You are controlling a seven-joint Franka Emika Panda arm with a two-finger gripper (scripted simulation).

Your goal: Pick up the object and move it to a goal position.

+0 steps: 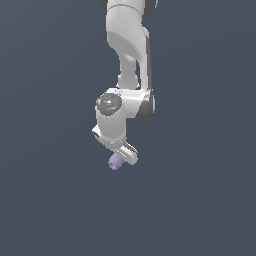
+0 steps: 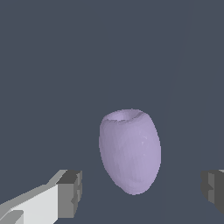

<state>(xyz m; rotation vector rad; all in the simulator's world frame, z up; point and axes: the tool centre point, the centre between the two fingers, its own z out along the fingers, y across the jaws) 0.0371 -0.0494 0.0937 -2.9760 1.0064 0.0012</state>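
Robot arm's tool (image 1: 120,159) hangs spread wide around a lavender lump (image 2: 130,149), fingers (image 2: 70,193) clear of it.

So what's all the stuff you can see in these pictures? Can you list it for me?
Lump: one, pale purple, egg-shaped with a dimple at one end; it sits between the two fingertips without touching either, and in the exterior view it peeks out just below the arm's end.
Ground: one, plain dark grey-blue, all around.
Arm: one, white with dark grey joints, reaching down from the top of the exterior view.
Gripper: one, white with dark grey fingertips, open wide around the lump.
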